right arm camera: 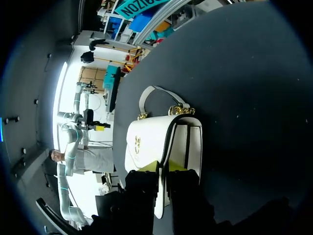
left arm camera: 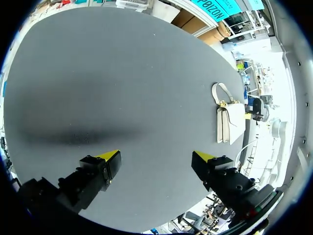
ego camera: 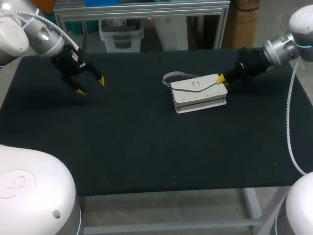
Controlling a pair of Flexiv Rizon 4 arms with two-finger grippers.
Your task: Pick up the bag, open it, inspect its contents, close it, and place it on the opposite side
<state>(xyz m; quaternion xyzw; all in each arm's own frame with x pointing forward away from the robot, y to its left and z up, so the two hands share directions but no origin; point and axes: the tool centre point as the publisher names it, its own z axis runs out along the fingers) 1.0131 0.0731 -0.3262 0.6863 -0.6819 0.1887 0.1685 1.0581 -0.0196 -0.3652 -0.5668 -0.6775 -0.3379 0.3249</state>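
The white handbag (ego camera: 198, 93) is found lying flat on the black table (ego camera: 146, 147), right of centre, its long axis running across the table and its strap (ego camera: 171, 76) at the far-left end. The right gripper (ego camera: 222, 80) is set low at the bag's right end, arm stretched in nearly level, fingers drawn close together with the flap edge pinched between them. The left gripper (ego camera: 90, 85) is held above the table well apart from the bag, fingers spread wide and empty. The right arm is judged better placed to lift.

A black mat (ego camera: 137, 147) covers the table (ego camera: 195, 226), whose grey frame shows in front.
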